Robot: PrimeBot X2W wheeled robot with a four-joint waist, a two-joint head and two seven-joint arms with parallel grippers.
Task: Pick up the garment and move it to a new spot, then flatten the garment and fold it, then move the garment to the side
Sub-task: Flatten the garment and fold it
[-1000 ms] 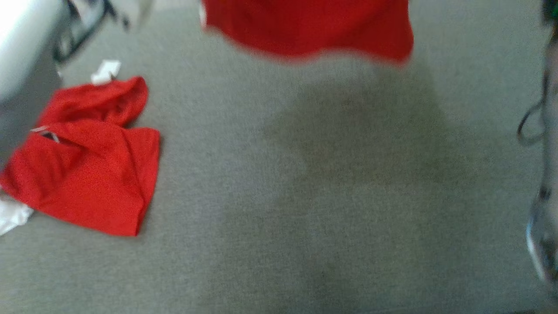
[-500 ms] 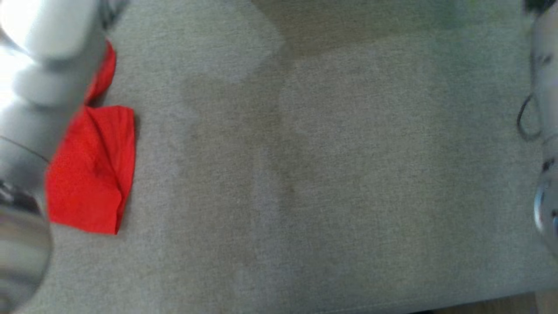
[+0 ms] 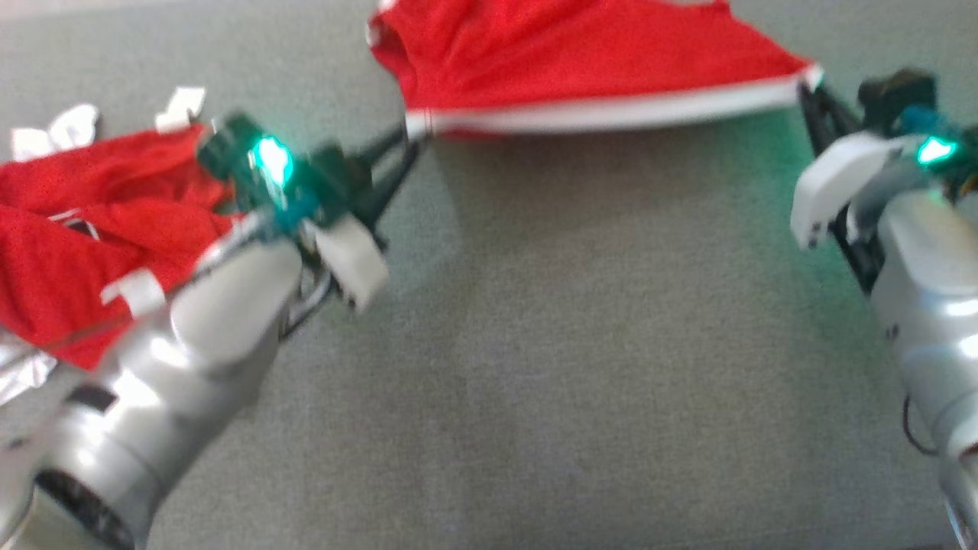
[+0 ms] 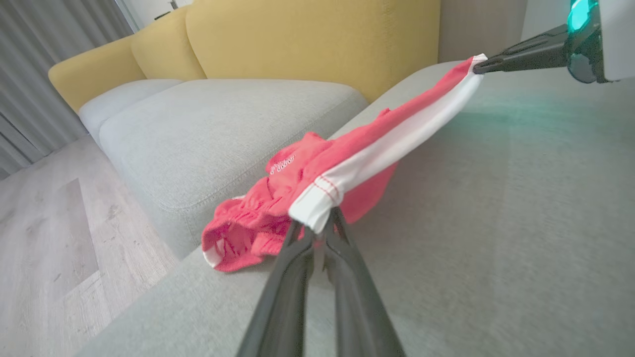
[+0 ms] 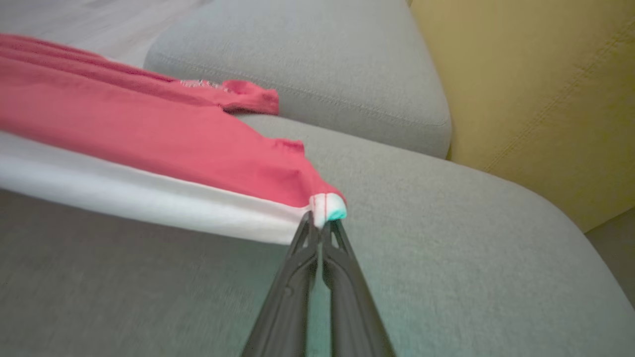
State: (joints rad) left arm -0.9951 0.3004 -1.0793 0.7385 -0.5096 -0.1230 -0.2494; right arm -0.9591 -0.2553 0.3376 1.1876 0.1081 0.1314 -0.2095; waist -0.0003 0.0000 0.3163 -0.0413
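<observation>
One garment stretches taut, pinched by left tool and right tool.

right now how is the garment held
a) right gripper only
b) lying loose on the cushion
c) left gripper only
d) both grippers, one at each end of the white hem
d: the left gripper and the right gripper each pinch one end of the white hem, so the garment is stretched between them.
</observation>
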